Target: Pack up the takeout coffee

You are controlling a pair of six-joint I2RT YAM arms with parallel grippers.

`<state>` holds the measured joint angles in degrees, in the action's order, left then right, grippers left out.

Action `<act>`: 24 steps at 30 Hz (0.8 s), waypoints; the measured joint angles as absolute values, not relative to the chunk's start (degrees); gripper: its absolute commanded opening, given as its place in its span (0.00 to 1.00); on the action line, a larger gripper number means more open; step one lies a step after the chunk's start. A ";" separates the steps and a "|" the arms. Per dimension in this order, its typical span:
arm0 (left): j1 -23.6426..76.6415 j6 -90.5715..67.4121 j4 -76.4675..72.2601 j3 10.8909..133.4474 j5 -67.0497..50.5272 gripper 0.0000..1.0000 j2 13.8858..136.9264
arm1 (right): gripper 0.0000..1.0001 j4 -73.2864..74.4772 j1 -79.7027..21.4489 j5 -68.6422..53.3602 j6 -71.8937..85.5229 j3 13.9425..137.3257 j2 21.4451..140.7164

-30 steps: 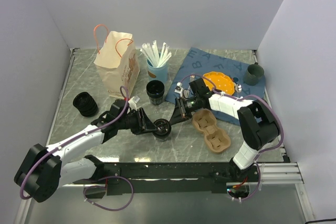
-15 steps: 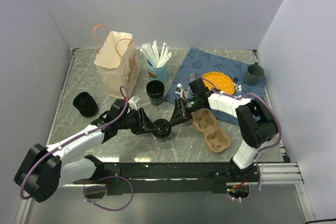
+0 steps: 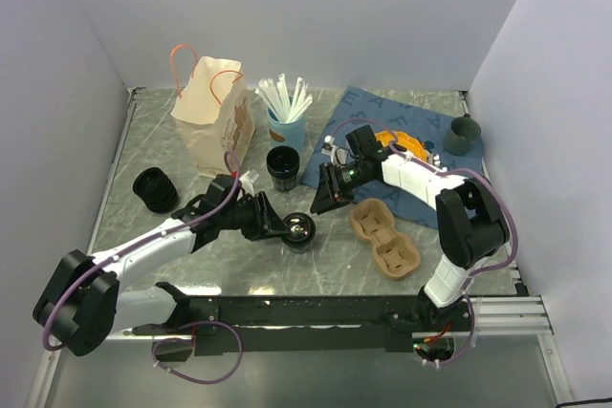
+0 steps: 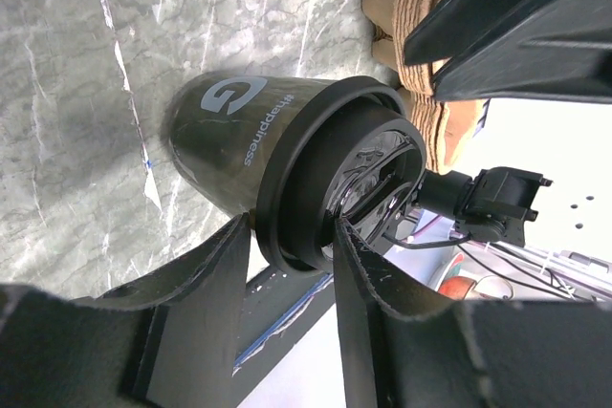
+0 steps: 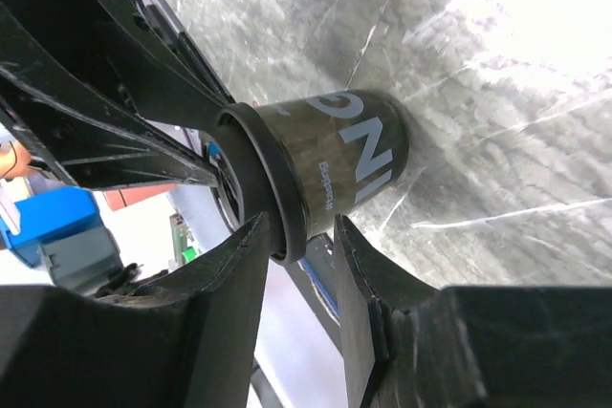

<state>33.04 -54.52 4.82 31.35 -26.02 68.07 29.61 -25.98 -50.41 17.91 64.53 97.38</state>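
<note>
Pulp cup carrier (image 3: 385, 238): nearest the arms' bases on the right side, its wells empty, a short way right of the coffee.
Takeout coffee (image 3: 302, 229): on the marble mid-table, between the two grippers. It is about upright, with the black lid turned up. Whether its base is touching the table I cannot tell.
Left gripper (image 4: 293, 234): comes in low from the left, its fingers pinched on the lid rim from either side. This arm has the cup.
Right gripper (image 3: 318, 204): just beyond and right of the cup, pointing down at it. The fingers are parted with nothing between them, and the cup sits past their tips.
Lidless black cup (image 3: 283, 165): farther back, apart from the coffee.
Paper bag (image 3: 212, 126): far left, upright, beside the light-blue straw cup (image 3: 287, 127).
Key relation: the bag lies beyond and left of the cup, on the holding arm's side. The carrier lies to its right. The cup's long axis probably needs no righting before it goes into either.
Change over the last second: the right gripper's tips were at the cup and have now drawn back toward the blue cloth (image 3: 356, 114). The cup has shifted slightly away from the bases and stayed about upright.
</note>
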 measured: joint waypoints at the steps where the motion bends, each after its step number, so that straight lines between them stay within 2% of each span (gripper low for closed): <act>1: 33.06 -54.24 5.17 31.70 -25.98 0.43 68.31 | 0.40 29.93 -25.78 -50.43 17.54 65.04 97.51; 15: 33.08 -52.58 6.46 34.70 -26.20 0.43 71.57 | 0.37 31.70 -25.47 -53.43 12.97 68.79 103.33; 24: 33.08 -52.16 6.52 35.03 -26.74 0.43 72.16 | 0.37 26.94 -24.56 -57.91 14.35 65.01 103.15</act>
<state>33.08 -52.16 6.52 35.03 -26.74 72.16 26.94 -24.56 -57.91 14.35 65.01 103.15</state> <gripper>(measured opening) 0.442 0.372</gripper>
